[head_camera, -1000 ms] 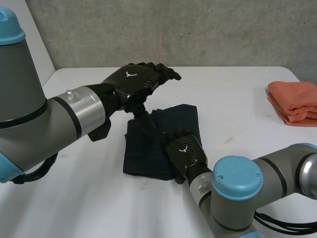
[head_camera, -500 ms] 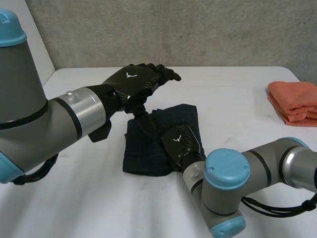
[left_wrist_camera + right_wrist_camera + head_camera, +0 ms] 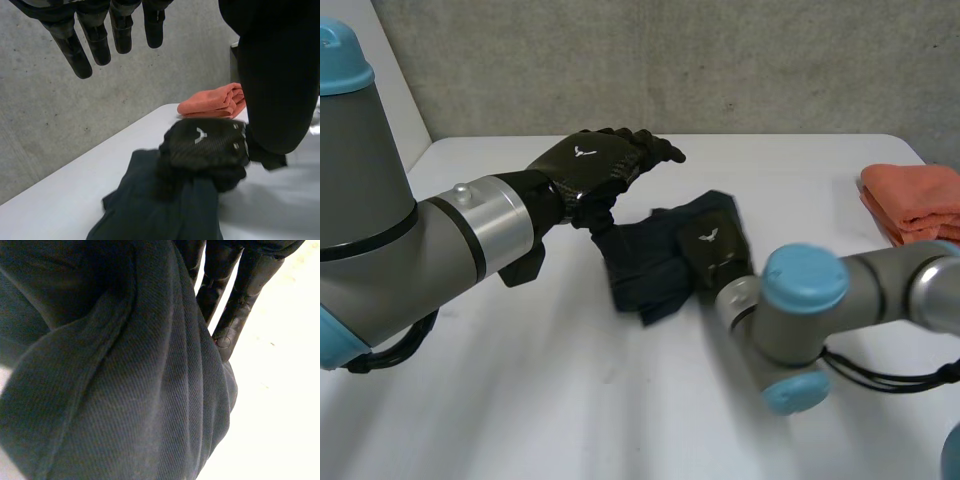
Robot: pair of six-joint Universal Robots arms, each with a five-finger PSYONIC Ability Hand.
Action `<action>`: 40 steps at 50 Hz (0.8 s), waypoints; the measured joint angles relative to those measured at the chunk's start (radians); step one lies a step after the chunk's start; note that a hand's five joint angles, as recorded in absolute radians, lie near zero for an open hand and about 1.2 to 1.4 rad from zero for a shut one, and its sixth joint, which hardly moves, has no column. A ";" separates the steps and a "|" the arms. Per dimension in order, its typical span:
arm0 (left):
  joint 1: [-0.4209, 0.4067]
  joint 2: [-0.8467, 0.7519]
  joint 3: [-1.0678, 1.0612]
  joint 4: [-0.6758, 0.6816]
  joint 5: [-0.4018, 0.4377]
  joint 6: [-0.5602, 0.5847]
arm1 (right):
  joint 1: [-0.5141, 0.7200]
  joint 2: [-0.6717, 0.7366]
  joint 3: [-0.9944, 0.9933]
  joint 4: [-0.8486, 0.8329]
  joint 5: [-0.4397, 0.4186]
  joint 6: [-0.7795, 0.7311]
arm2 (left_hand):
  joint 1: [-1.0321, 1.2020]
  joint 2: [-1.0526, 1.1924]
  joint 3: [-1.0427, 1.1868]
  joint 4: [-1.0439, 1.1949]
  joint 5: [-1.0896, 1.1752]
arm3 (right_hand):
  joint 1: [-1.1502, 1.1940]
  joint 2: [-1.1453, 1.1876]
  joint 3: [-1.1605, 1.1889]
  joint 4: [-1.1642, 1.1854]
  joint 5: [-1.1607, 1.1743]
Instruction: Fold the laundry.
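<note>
Bunched near the centre of the head view, the dark cloth (image 3: 645, 270) is being moved over the white desk (image 3: 520, 400), its long axis running from the lower left up toward the right. Part of it is gathered and raised off the surface rather than spread flat.

The right hand (image 3: 712, 250) is on the cloth's right end, back upward. In the left wrist view its fingers bend over a gathered fold, and in its own wrist view cloth is heaped against the palm beside them, so it appears to be gripping that fold.

The left hand (image 3: 595, 165) hovers above the cloth's upper-left corner with its fingers held straight and apart, holding nothing. Its thumb hangs down close to that corner, but I cannot tell whether it touches.

The right hand is the nearer one and the one engaged. The next step would likely mean carrying the whole cloth farther to the right, away from the left hand.

A folded orange towel (image 3: 915, 205) sits well apart at the right edge of the frame.
</note>
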 measured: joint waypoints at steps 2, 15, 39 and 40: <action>0.001 0.000 0.000 0.000 0.000 -0.001 | -0.053 -0.010 -0.004 0.017 -0.029 -0.024 | 0.000 0.000 0.000 0.000 0.000 | 0.000 0.000 0.000 0.000 0.000; 0.003 0.000 0.001 0.000 -0.001 -0.001 | -0.397 -0.038 -0.084 0.114 -0.300 -0.215 | 0.000 0.000 0.000 0.000 0.000 | 0.000 0.000 0.011 0.008 0.019; 0.005 -0.006 -0.002 0.001 -0.007 -0.006 | -0.586 0.189 -0.886 0.149 -0.384 0.084 | 0.000 0.000 0.000 0.000 0.000 | 0.000 0.000 0.013 0.014 0.049; 0.005 -0.006 -0.002 0.001 -0.008 -0.009 | -0.609 0.209 -0.916 0.155 -0.391 0.094 | 0.000 0.000 0.000 0.000 0.000 | 0.000 0.000 0.013 0.014 0.050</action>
